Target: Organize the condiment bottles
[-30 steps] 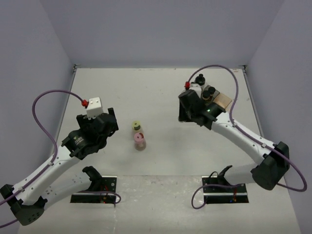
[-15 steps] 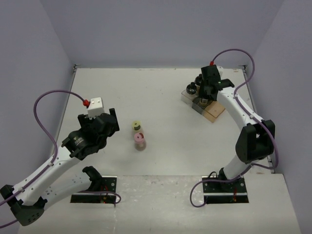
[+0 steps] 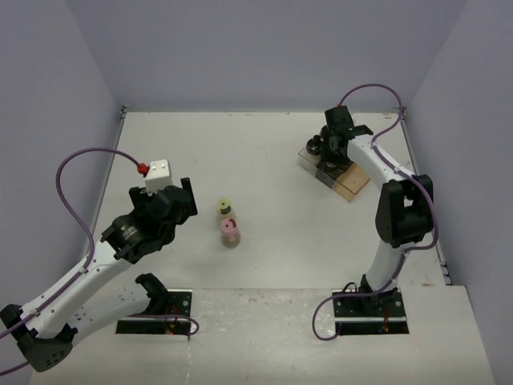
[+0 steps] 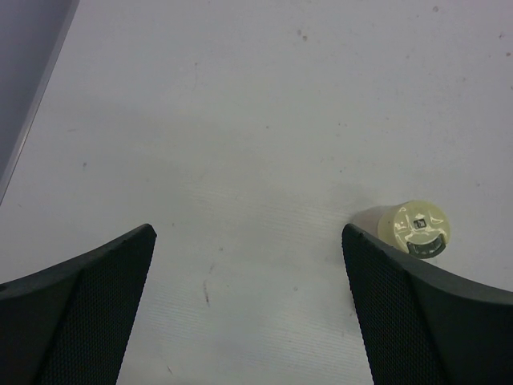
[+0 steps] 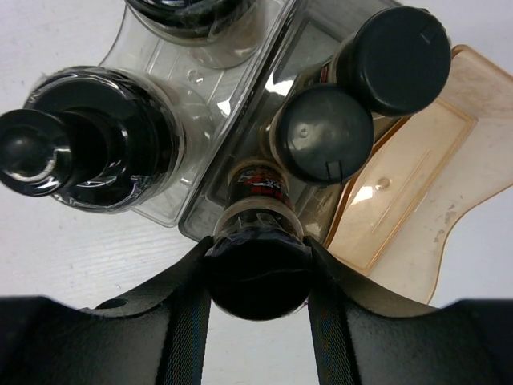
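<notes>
One jar [image 5: 258, 277] in tool [image 5: 260, 255], overhead unclear

Lab: plain walls [image 3: 264, 56] w/ white bench [image 3: 240, 152].

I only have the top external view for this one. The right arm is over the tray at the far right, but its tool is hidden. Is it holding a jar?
Observer: Yes. In the right wrist view, the right tool is shut on a dark-capped jar at the clear tray edge.
Operator: Any others in the tray beside it?
Observer: Two more dark-capped jars stand just beyond it.
Operator: And the other arm?
Observer: The left tool is open and empty; the pale-yellow-capped jar stands just past one fingertip.
</notes>
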Controlling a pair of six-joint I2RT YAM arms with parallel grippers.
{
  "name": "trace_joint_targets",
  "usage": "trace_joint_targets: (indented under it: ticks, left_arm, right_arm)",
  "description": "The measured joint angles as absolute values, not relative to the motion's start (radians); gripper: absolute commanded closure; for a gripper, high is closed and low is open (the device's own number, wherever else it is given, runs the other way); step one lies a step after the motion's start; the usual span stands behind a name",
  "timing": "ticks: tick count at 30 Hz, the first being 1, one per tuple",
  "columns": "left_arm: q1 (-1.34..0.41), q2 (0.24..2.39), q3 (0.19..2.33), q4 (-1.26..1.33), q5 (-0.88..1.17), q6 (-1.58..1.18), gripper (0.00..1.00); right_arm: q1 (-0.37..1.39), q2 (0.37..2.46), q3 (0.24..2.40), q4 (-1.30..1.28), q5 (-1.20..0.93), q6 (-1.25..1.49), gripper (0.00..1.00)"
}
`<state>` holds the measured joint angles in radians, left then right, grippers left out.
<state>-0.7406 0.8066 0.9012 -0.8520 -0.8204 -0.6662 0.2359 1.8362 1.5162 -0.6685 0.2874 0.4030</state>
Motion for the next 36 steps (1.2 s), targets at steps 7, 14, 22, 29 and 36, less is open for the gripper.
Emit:
trace_joint_targets:
  ticks: [7, 14, 22, 29, 36]
  left_arm:
    - [-0.741, 0.807, 0.901, -0.850, -0.815, -0.661, 0.00]
    - [-0.741, 0.807, 0.901, -0.846, -0.814, -0.660, 0.00]
    - [-0.741, 0.808, 0.901, -0.845, -0.814, -0.659, 0.00]
    - [-0.698, 0.871, 0.902, -0.877, -0.852, -0.697, 0.00]
    - [-0.517, 0.881, 0.902, -0.879, -0.841, -0.691, 0.00]
  right_arm:
    - [0.235, 1.885, 1.516, -0.669, 0.266, 0.403, 0.55]
    - [0.235, 1.893, 1.516, -0.670, 0.266, 0.404, 0.34]
    - [0.243, 1.840, 1.516, -0.716, 0.249, 0.402, 0.28]
    - [0.526, 1.512, 1.439, -0.668, 0.281, 0.409, 0.01]
    - [1.018, 1.498, 1.390, -0.578, 0.265, 0.453, 0.02]
